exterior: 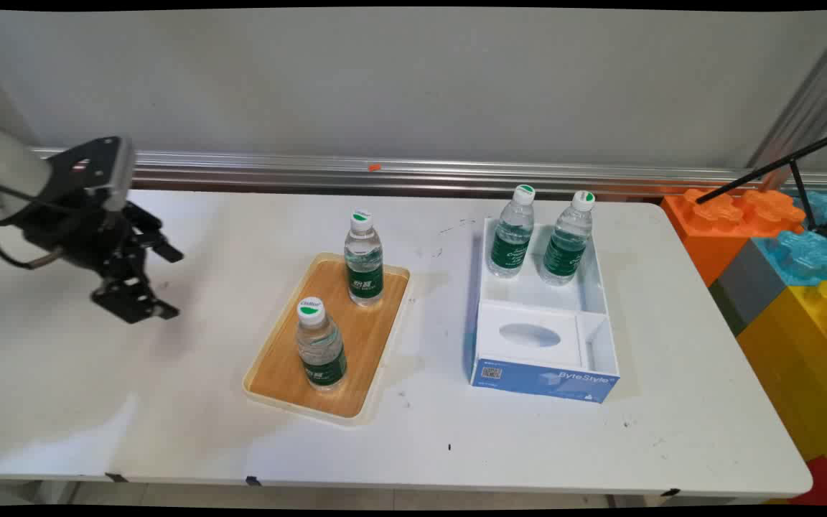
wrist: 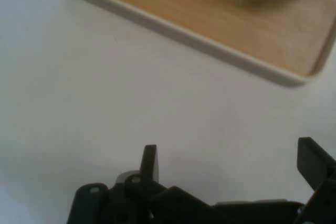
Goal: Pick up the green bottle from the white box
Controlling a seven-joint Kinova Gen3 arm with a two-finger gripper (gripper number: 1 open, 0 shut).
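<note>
Tray (exterior: pixel 367 337), wooden with cream rim, sits mid-worktop (exterior: pixel 169 402) holding two upright green-label bottles (exterior: pixel 364 258) (exterior: pixel 321 345). Gripper (exterior: pixel 169 281) hovers left of it, well apart, angled toward tray, fingers (wrist: pixel 149 162) apart, empty. Box (exterior: pixel 543 373) at right holds two more bottles (exterior: pixel 512 233).

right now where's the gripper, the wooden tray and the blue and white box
gripper (exterior: pixel 173 281), main view, gap between its open fingertips
wooden tray (exterior: pixel 374 327), main view, bare wood near its right rim
blue and white box (exterior: pixel 546 378), main view, its blue front wall
</note>
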